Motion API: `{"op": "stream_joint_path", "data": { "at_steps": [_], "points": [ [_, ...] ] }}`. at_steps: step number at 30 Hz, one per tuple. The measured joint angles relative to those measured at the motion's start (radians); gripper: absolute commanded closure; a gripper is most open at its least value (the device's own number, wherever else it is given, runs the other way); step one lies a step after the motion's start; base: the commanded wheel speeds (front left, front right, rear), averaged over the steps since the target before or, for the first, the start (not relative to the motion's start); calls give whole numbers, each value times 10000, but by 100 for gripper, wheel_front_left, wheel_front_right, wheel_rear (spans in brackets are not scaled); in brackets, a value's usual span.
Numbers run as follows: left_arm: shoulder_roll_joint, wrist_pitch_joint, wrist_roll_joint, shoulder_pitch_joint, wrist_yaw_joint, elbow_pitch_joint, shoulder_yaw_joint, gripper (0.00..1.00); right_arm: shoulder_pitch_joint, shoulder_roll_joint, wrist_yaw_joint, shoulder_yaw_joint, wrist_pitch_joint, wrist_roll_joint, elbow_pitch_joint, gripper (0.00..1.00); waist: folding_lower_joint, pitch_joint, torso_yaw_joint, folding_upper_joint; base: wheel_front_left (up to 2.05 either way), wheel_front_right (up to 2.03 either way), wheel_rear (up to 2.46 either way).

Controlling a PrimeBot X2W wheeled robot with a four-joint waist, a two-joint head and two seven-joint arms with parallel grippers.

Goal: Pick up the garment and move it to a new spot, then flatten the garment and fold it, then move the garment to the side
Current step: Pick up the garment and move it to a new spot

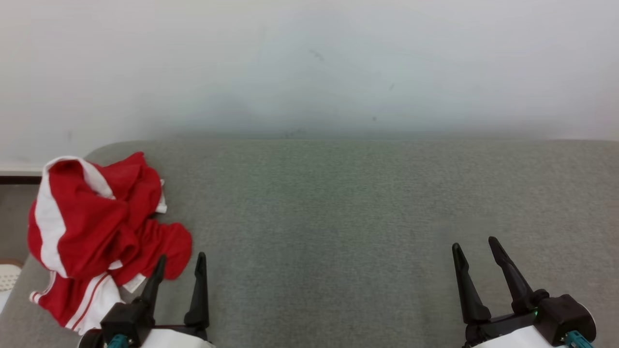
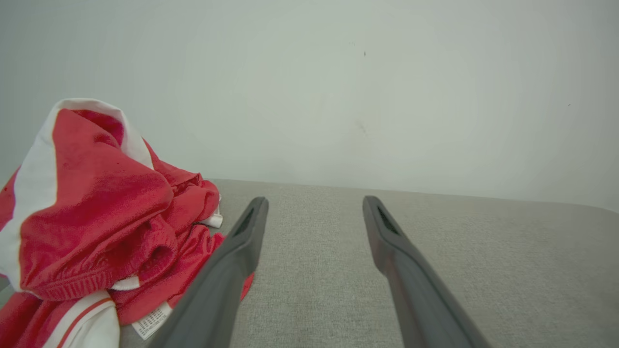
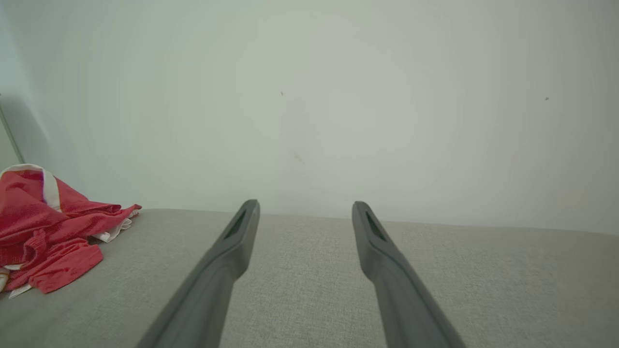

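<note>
One red-and-white garment (image 1: 96,232) is lying crumpled at the grey cushion's (image 1: 338,217) left end. Two grippers are hovering, fingers spread, holding nothing: left gripper (image 1: 182,257) just beside it, right gripper (image 1: 474,243) well apart.

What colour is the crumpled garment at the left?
Red with white stripes and trim: the garment; it shows best in the head view.

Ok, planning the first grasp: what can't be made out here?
- Red and white garment: crumpled in a heap, so its type and shape are hidden in all views.
- Its near edge: covered by a finger of the left end effector in the head view, cut off by the left wrist view's bottom edge.
- Its label: print too small, left wrist view.
- White perforated thing: cut by the head view's left edge.
</note>
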Motion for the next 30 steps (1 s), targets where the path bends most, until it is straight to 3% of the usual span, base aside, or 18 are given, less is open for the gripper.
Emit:
{"op": "stream_joint_path", "data": {
  "at_steps": [23, 30],
  "points": [
    [0, -6, -196, -113, 109, 121, 259, 0, -40, -2, 0, 587, -23, 407, 15, 0, 1, 331, 2939, 0, 0, 0, 0],
    [0, -6, -261, -214, 2, 337, 420, 0, -83, 0, 0, 780, -23, 464, 82, 0, 0, 312, 3453, 0, 0, 0, 0]
  ]
}}
